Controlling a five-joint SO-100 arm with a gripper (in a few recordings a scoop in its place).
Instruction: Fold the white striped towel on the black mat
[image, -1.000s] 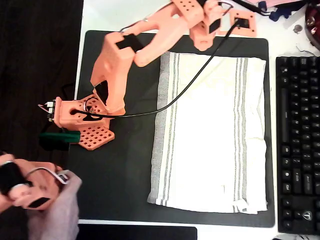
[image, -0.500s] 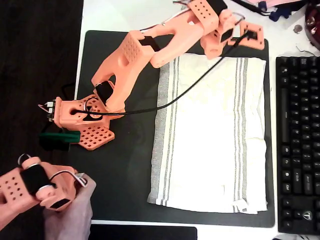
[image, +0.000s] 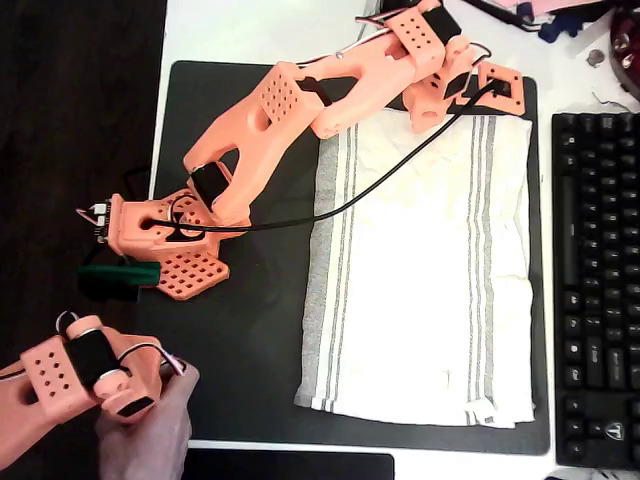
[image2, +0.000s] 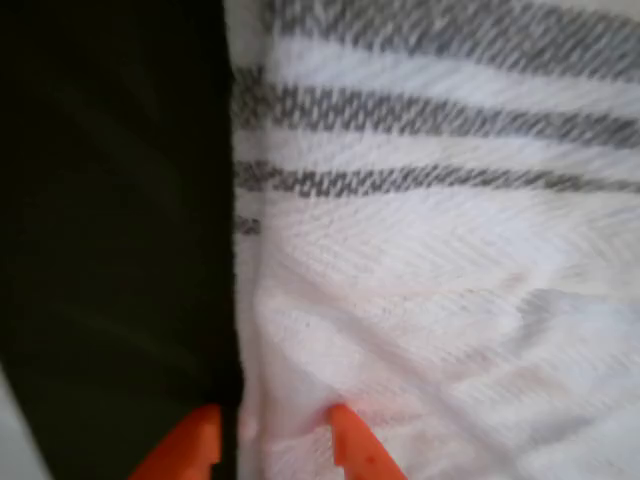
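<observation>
In the wrist view the orange jaws (image2: 270, 445) stand narrowly apart astride the white striped towel's (image2: 430, 300) edge, one tip on cloth, one over the black mat (image2: 110, 220); overhead, the towel lies flat on the mat's right half, beside a keyboard (image: 595, 290).

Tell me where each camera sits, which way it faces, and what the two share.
Overhead view: above the table, looking straight down on the black mat, white striped towel, orange arm and gripper.
Wrist view: on the gripper, facing down; orange fingertips straddle the towel's edge.
Shared: towel's top edge and mat.
</observation>
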